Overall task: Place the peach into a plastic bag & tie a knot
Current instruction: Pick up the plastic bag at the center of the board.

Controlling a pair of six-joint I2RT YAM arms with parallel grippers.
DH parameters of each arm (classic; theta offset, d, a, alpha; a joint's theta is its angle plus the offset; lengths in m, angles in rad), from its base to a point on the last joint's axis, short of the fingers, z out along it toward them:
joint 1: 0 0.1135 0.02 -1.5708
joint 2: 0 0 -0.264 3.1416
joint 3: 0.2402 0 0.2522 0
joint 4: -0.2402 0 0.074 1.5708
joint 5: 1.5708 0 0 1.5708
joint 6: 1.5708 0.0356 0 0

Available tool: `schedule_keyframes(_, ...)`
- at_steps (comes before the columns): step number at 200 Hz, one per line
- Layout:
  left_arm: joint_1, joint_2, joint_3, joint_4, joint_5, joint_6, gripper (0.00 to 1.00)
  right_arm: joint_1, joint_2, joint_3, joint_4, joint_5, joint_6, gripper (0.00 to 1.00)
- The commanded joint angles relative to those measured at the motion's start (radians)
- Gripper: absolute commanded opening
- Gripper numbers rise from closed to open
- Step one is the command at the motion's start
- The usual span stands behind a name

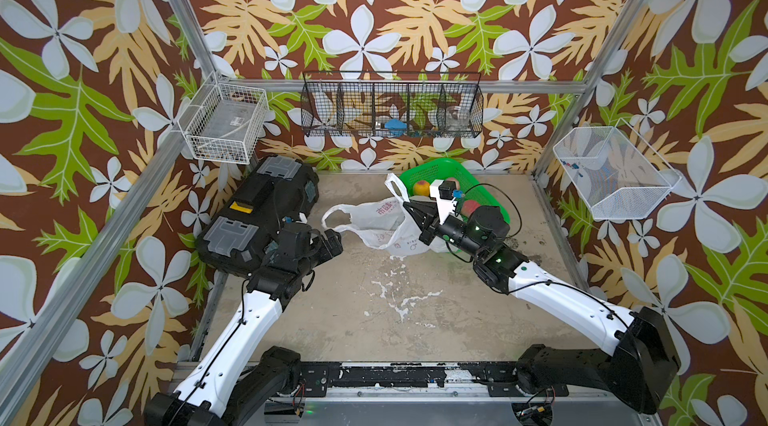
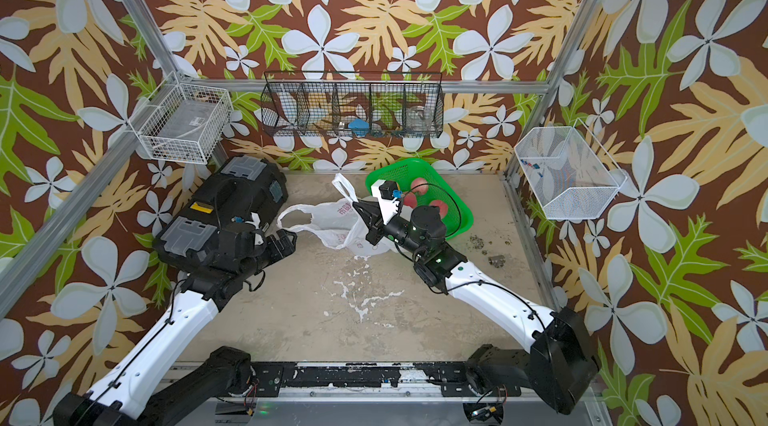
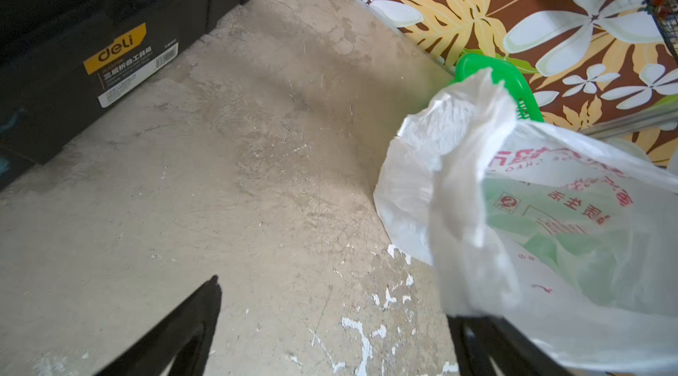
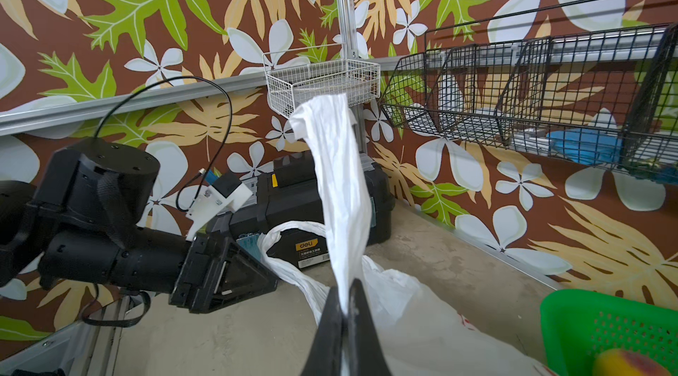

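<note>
**Plastic bag [image 1: 376, 222] gripped by one handle [image 4: 339, 172], untied**

You have the bag lying crumpled on the worn grey table [image 1: 415, 299]. It sits between the black Deli toolbox [image 1: 257, 211] and the green basket [image 1: 440, 170], just beside the basket.

Your right gripper [image 1: 405, 204] is clamped tight on that handle. In the right wrist view the handle rises from the closed jaws as a twisted white strip.

The second handle [image 1: 325, 220] lies as an open loop on the toolbox side. The two handles are apart, with no knot between them.

Your left gripper [image 1: 332, 238] is spread wide and holds nothing, sitting low at that loop. In the left wrist view, bag film drapes against one finger [image 3: 477, 348]. Whether the loop itself lies between the jaws cannot be told.

You have the peaches [image 2: 417, 186] resting in the green basket, next to the right wrist. Red print shows on the bag's side.
</note>
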Motion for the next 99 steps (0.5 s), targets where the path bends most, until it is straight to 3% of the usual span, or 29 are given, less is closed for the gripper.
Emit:
schedule_keyframes(1, 0.004, 0.041, 0.005, 0.261, 0.086, -0.021, 0.95, 0.000, -0.012, -0.004, 0.011, -0.018, 0.016, 0.00)
schedule_keyframes(31, 0.005, 0.058, 0.026, 0.351, 0.207, -0.034, 0.92, -0.001, -0.035, -0.011, -0.002, -0.022, 0.027, 0.00)
schedule_keyframes(59, 0.005, 0.024, -0.003, 0.367, 0.201, -0.038, 0.93, -0.001, -0.041, -0.010, -0.007, -0.020, 0.033, 0.00)
schedule_keyframes(99, 0.019, 0.229, 0.089, 0.338, 0.196, 0.010, 0.82, -0.001, -0.054, -0.033, 0.019, -0.029, 0.077, 0.00)
